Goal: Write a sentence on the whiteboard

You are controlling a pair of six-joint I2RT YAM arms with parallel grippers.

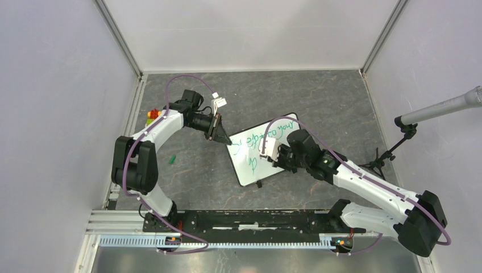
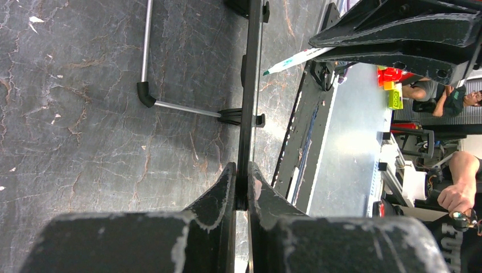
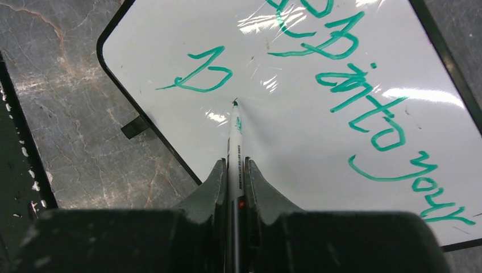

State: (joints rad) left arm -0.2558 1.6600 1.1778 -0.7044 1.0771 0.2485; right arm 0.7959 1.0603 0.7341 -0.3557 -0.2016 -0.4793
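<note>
1. The dark marbled surface spreads beneath both arms.
2. The whiteboard sits between the two arms. Its edge is pinched in the left end effector, which is clenched on the frame.
3. The right end effector hangs over the board, grasping a marker.
4. The sentence, in green handwriting, runs ahead and to the right of those fingers.
5. The marker tip touches the board just ahead of the fingers, below a lone green stroke.
</note>
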